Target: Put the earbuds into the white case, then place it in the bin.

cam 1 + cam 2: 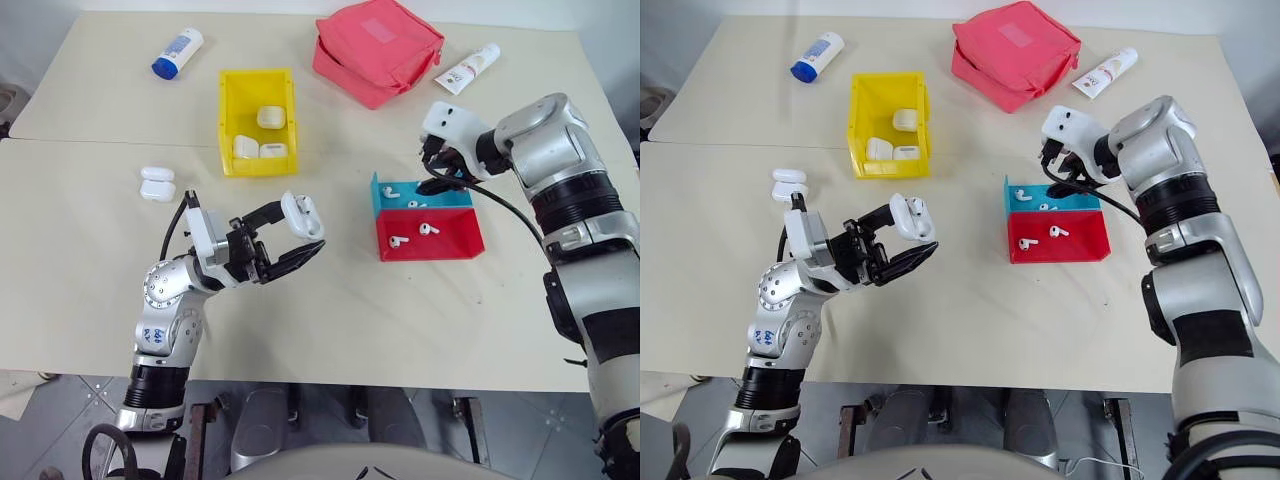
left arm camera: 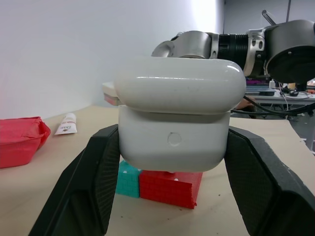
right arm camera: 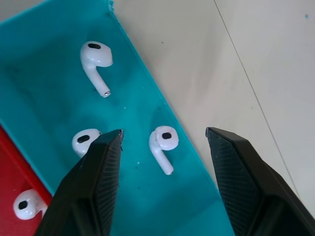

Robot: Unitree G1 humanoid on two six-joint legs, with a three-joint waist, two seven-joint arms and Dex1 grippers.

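Observation:
My left gripper (image 1: pixel 300 237) is shut on a white case (image 1: pixel 302 215), held off the table between its black fingers (image 2: pixel 93 172); the case (image 2: pixel 179 123) shows its back, with the lid on top. My right gripper (image 1: pixel 434 182) hangs open, pointing down over the blue tray (image 1: pixel 455 196). In the right wrist view its gripper (image 3: pixel 164 132) stands wide over three earbuds (image 3: pixel 162 142) lying in that tray, touching none. More earbuds (image 1: pixel 428 229) lie in the red tray (image 1: pixel 430 250). The yellow bin (image 1: pixel 229 110) at the back holds three white cases.
One spare white case lies on the table left of my left arm. A pink pouch (image 1: pixel 378 50), a white tube (image 1: pixel 468 68) and a white bottle with a blue cap (image 1: pixel 177 52) lie along the far side. The table's front edge is close below both arms.

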